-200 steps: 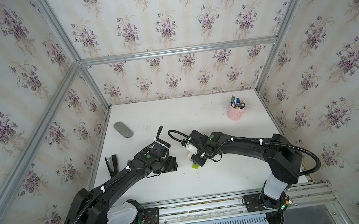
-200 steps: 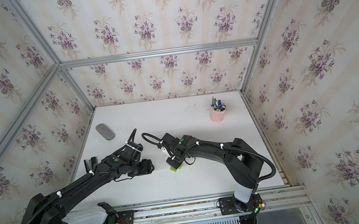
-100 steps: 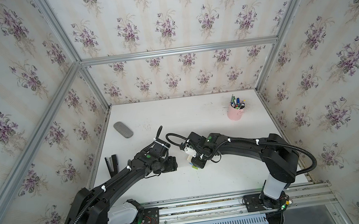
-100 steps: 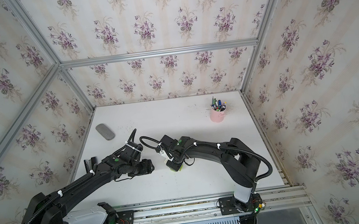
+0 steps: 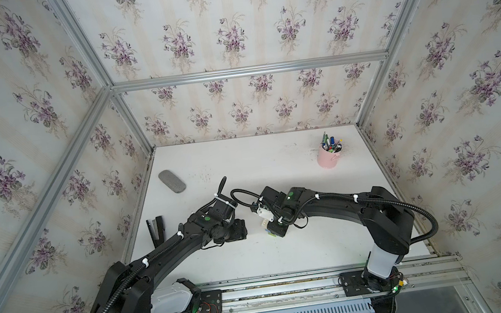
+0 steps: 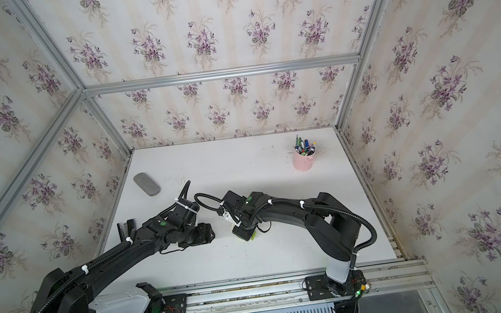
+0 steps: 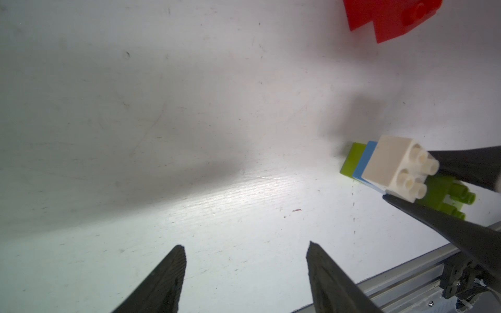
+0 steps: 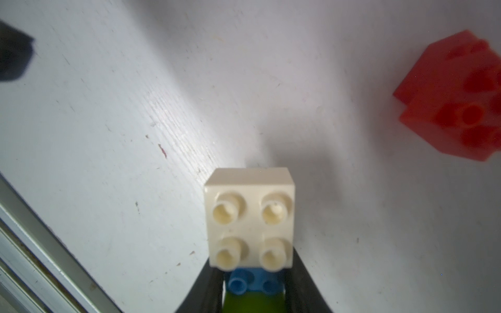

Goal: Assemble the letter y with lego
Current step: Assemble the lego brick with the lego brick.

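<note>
On the table [image 5: 286,256], near centre, the left end effector [image 7: 244,252] stood partly open and empty. The right end effector [image 8: 254,281] was clamped on the joined green, blue and cream fork [image 7: 393,168]. The red bricks [image 8: 455,103] lay apart from it, so the stem remained to be attached.

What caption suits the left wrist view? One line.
Right gripper shut on the tricolour brick stack; left gripper open nearby; red bricks apart.

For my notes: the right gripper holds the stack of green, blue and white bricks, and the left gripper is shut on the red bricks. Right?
No: the left gripper is open and empty; the red bricks lie on the table, as the left wrist view shows. The right gripper does hold the stack.
</note>
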You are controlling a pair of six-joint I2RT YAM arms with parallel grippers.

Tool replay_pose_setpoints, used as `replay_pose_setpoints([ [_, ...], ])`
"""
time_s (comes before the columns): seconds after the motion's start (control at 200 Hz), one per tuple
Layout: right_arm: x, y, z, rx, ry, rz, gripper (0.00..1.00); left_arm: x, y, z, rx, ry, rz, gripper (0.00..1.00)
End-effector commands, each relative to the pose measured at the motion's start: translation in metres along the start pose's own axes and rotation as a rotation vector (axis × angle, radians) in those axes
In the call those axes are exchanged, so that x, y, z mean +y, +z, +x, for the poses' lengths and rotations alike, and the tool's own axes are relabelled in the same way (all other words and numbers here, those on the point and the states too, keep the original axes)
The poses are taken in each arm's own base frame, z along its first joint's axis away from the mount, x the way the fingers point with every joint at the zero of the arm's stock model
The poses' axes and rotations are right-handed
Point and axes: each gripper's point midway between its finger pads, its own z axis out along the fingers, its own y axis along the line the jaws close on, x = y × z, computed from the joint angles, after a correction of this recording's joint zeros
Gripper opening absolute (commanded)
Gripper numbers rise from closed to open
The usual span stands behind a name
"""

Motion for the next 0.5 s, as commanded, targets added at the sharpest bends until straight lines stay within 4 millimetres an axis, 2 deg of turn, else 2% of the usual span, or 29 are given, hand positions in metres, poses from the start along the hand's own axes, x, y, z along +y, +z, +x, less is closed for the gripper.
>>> replay_pose_setpoints([
  [0.0,-0.0017,0.0018,-0.0037,-0.007,-0.018,0.016,0.23,0.0009,0.0007,0.0,-0.001,-0.002,-0.003,0.72],
  [0.495,-0.0028,0.0071,-0.0007,0.005,-0.04,0.024,0.22,0.0027,0.003,0.0006,0.002,-0.009,-0.008,0.72],
])
